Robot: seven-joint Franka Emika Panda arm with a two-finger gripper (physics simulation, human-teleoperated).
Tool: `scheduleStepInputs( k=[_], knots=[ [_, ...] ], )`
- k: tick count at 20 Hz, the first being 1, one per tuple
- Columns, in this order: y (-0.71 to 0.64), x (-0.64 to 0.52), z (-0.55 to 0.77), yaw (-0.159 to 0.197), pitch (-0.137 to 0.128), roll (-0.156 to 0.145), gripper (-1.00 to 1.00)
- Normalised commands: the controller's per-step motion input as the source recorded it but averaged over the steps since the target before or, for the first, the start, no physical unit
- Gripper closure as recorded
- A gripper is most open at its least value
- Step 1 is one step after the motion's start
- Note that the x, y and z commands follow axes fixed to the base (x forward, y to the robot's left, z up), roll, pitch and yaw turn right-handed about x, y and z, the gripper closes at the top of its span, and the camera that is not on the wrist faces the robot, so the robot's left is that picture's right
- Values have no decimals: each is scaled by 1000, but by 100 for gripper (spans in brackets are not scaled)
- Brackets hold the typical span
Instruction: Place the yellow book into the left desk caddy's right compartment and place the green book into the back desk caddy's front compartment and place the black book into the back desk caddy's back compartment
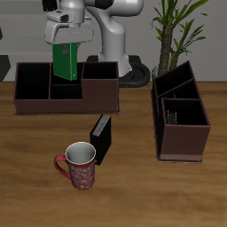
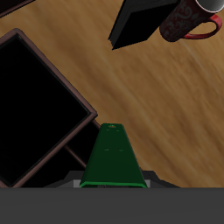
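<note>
My gripper (image 1: 66,43) is shut on the green book (image 1: 65,58), holding it upright by its top edge. The book hangs above the middle of the back desk caddy (image 1: 27,105), a dark brown box with several compartments. From the wrist, the green book (image 2: 112,157) tapers away over the caddy's wall (image 2: 66,87) and the wooden table. The black book (image 1: 103,139) stands on edge on the table nearer the front, also seen as the black book (image 2: 140,22). The left desk caddy (image 1: 182,142) stands apart at the table's side. The yellow book is hidden.
A red patterned mug (image 1: 78,166) stands beside the black book near the table's front; the mug (image 2: 188,19) also shows in the wrist view. A potted plant (image 1: 173,27) rises behind the left desk caddy.
</note>
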Motion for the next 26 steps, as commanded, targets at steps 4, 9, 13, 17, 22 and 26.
scheduleStepInputs(
  k=[4, 9, 13, 17, 22, 26],
  knots=[
    [-128, -186, -136, 183, 16, -24, 100],
    [-199, -106, -80, 162, 27, -52, 100],
    [-212, 0, -91, 183, 7, -77, 100],
    [-160, -104, -54, 297, -65, -82, 100],
    [-29, -42, -33, 135, 4, -30, 100],
    [-17, 16, 27, 141, -33, -38, 100]
  ],
)
